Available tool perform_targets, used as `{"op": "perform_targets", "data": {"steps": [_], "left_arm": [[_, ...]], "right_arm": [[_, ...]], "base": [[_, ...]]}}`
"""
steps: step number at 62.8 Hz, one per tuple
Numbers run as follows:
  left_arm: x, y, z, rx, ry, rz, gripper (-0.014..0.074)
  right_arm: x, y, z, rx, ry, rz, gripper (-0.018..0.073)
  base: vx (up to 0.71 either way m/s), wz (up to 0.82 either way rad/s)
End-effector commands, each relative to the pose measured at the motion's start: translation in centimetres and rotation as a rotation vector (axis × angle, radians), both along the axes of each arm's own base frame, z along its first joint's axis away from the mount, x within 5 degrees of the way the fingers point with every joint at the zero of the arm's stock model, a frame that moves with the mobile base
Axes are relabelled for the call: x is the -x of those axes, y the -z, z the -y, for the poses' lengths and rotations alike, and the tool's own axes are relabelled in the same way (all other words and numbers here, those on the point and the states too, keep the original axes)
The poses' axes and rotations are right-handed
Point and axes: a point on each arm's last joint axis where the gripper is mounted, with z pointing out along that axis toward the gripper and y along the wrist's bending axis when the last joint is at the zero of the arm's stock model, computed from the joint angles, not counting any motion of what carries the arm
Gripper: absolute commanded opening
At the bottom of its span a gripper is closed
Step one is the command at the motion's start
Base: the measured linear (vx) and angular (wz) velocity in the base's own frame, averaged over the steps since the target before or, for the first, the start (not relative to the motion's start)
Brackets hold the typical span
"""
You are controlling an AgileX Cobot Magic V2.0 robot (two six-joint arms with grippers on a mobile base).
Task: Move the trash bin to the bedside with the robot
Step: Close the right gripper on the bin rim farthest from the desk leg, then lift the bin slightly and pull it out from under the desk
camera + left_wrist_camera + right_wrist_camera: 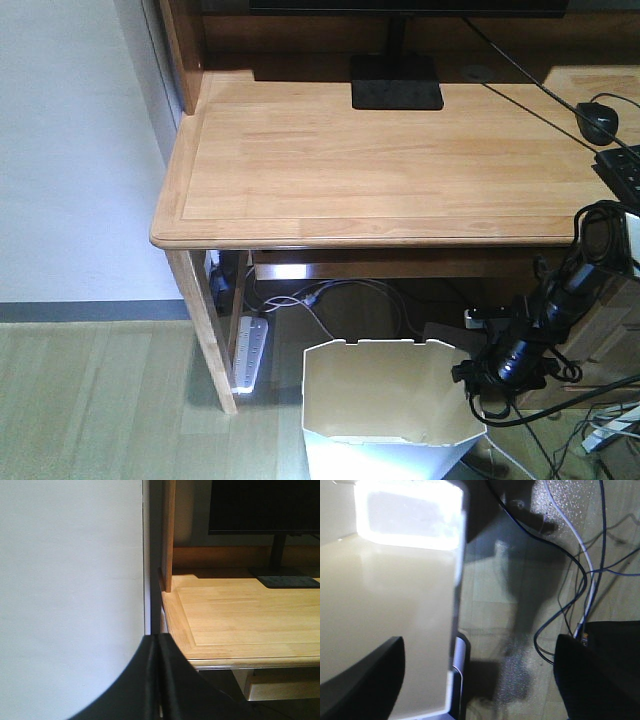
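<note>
The white trash bin (385,400) stands on the floor under the front edge of the desk, its cream inside showing. My right arm, black with a trailing cable, reaches down to the bin's right rim, its gripper (478,385) there. In the right wrist view the right gripper (480,645) is open and straddles the bin's wall (457,630), one finger (370,680) inside the bin (395,595) and the other (600,675) outside over the floor. My left gripper (157,639) is shut and empty, held up well back from the desk, pointing toward its left corner. The bed is out of view.
A light wooden desk (400,150) carries a monitor stand (396,82), a mouse (598,120) and a keyboard (625,170). A white power strip (252,350) and cables (580,580) lie on the floor around the bin. A white wall (70,580) is on the left.
</note>
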Motion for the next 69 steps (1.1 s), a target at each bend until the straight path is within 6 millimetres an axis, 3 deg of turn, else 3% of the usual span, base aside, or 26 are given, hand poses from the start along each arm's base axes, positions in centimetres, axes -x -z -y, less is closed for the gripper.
{"op": "perform_targets", "data": {"steps": [1,17,29,41,58,69], "left_arm": [[-0.1,0.2,0.0,0.014,0.004,0.06,-0.0006],[-0.1,0.2,0.0,0.014,0.004,0.06,-0.0006],[-0.1,0.2,0.0,0.014,0.004,0.06,-0.0006],[-0.1,0.2,0.0,0.014,0.004,0.06,-0.0006],[-0.1,0.2,0.0,0.014,0.004,0.06,-0.0006],[-0.1,0.2,0.0,0.014,0.004,0.06,-0.0006]], "right_arm": [[-1.6,-1.4,-0.1,0.003,-0.047,0.071,0.058],[-1.9,0.2,-0.2,-0.007,0.002,0.055,0.058],[-3.4,1.6,-0.3,-0.02,0.024,0.04,0.0578],[-3.9,2.7,-0.4,-0.036,0.081,0.043,0.0518],[-3.3,4.2,-0.9,-0.082,0.074,0.008,0.0327],[-3.9,4.1,-1.2,-0.126,0.078,0.019,0.0054]], "base": [[0.0,0.0],[0.0,0.0],[0.0,0.0],[0.0,0.0],[0.0,0.0],[0.0,0.0]]}}
